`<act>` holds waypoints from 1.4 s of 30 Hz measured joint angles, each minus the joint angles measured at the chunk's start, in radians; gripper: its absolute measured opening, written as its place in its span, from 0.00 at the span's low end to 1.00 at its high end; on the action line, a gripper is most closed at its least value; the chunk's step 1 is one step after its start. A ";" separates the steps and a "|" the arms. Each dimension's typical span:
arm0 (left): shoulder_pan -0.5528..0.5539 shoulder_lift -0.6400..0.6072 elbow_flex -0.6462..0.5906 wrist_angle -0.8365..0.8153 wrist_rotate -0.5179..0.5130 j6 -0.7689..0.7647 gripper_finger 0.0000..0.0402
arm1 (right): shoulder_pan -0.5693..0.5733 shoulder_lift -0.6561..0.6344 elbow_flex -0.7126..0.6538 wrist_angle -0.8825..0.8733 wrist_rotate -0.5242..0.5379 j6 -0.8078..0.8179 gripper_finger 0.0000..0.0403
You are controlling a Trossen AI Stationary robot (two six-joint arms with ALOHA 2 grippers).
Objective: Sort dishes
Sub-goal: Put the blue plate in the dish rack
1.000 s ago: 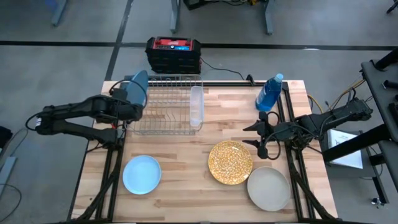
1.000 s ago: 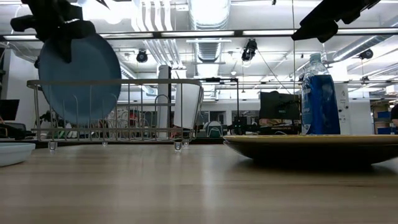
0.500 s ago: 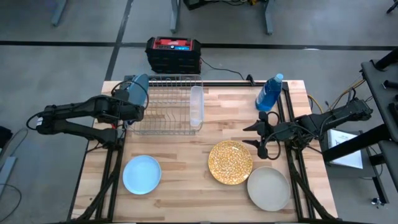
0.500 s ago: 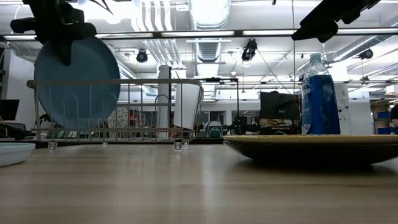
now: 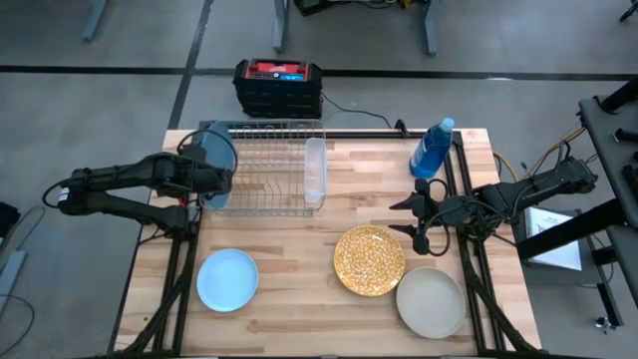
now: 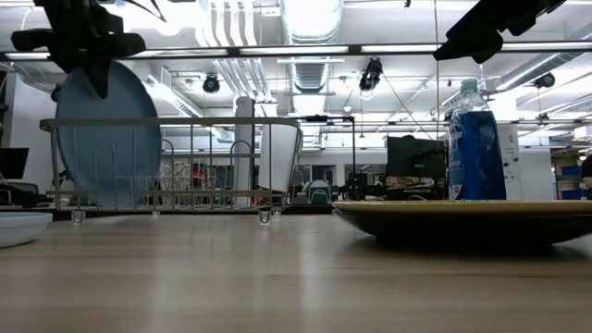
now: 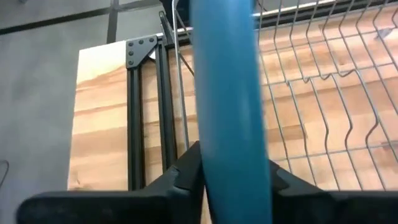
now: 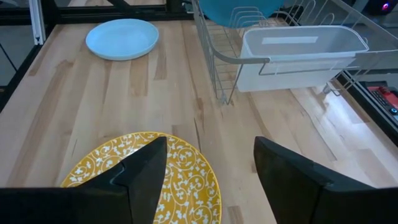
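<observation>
Spreading under everything, the pale wooden tabletop point(image 5: 299, 259) carries a wire dish rack point(image 5: 267, 170) at its far left part. The low view shows the large mid-blue round plate point(image 6: 106, 139) standing upright on edge in the rack's left end; from above it reads as a thin tilted disc point(image 5: 214, 160). The left gripper point(image 5: 204, 179) sits at the plate's upper rim; the left wrist view shows the plate's edge point(image 7: 230, 106) between the dark jaws, though whether they clamp it or have let go I cannot tell. The beige-grey round plate point(image 5: 431, 302) lies at the near right corner, the gold speckled plate point(image 5: 369, 259) just beside it, the small pale blue plate point(image 5: 227, 279) near left. The right gripper point(image 5: 417, 217) hovers beside the gold plate, and its wrist view shows its jaws spread wide, holding nothing.
</observation>
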 joint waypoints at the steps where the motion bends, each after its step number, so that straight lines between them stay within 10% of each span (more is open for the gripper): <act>1: 0.000 0.000 0.000 0.000 0.007 0.000 0.20 | 0.000 0.000 0.000 0.000 0.000 0.000 0.58; 18: 0.000 -0.001 0.075 -0.002 0.029 0.058 0.47 | 0.000 0.000 0.000 0.000 0.000 0.000 0.59; 42: 0.001 -0.047 0.178 -0.002 0.038 0.166 0.49 | 0.000 0.000 0.000 0.000 0.000 0.003 0.62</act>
